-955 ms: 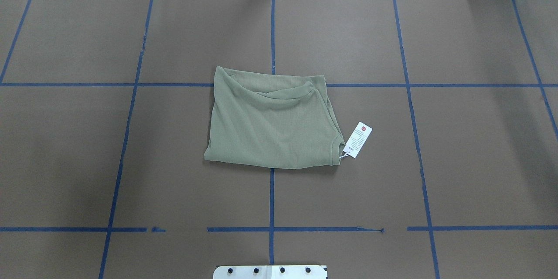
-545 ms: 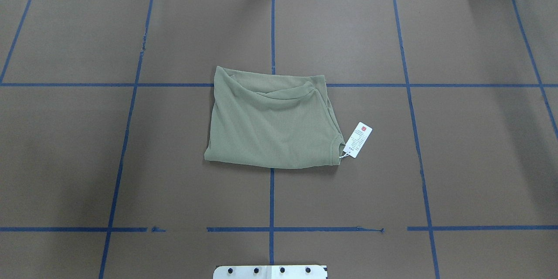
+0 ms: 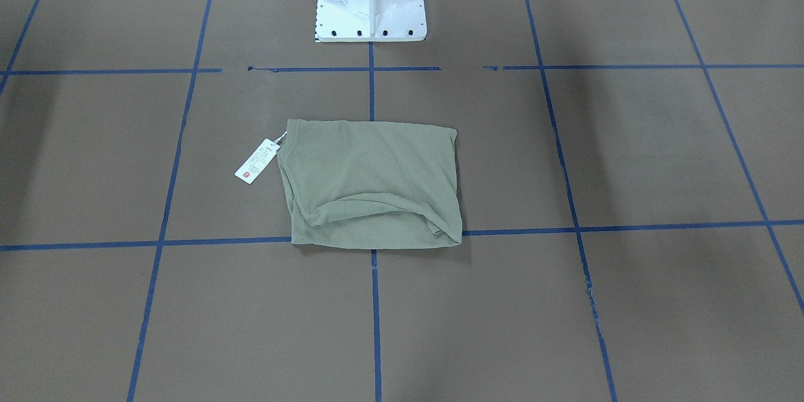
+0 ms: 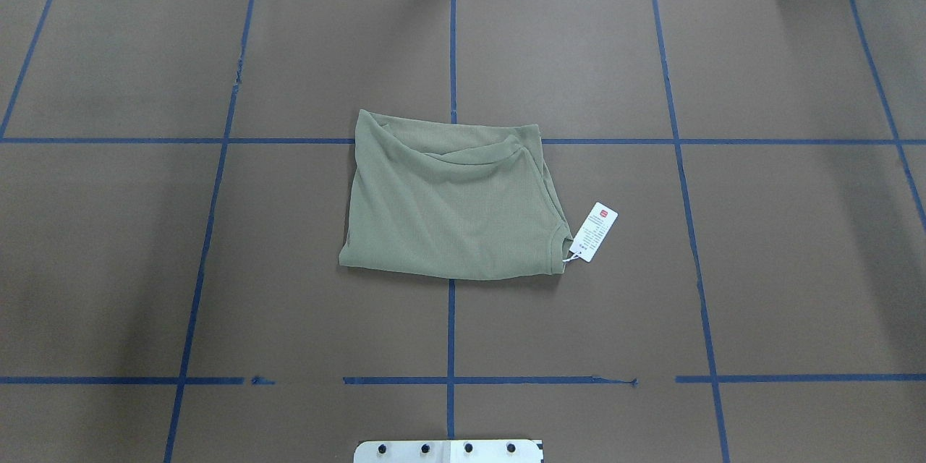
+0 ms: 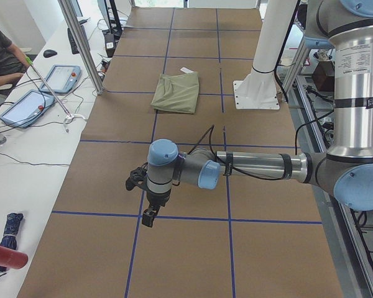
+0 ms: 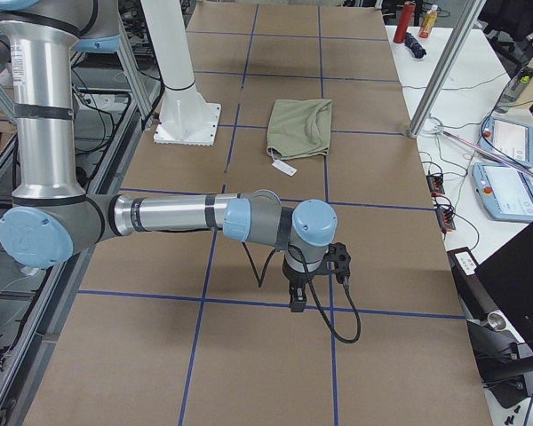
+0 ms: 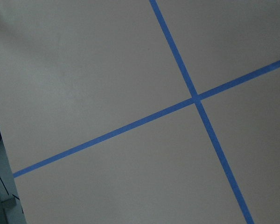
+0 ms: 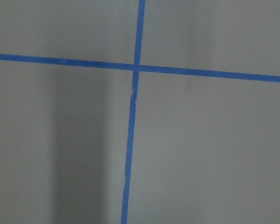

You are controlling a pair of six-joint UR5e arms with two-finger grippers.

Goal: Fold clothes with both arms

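The sage-green shirt (image 4: pixel 452 206) lies folded into a rough rectangle at the middle of the brown table, also in the front view (image 3: pixel 370 185). Its white hang tag (image 4: pixel 594 231) sticks out at the right near corner. Both arms are off to the table's ends, far from the shirt. The left gripper (image 5: pixel 150 217) points down over a blue tape crossing. The right gripper (image 6: pixel 297 302) does the same at the other end. Both grippers show in the side views only, so I cannot tell whether they are open or shut. The wrist views show bare paper and tape, and the left one also the table's edge and some gear beyond it.
The white pedestal base (image 3: pixel 370 0) stands behind the shirt on the robot's side. Blue tape lines (image 4: pixel 451 333) grid the brown paper. A side table with tablets (image 5: pixel 59 77) and a seated person (image 5: pixel 0 56) lie beyond the far edge. Metal posts (image 5: pixel 81 43) stand at that edge.
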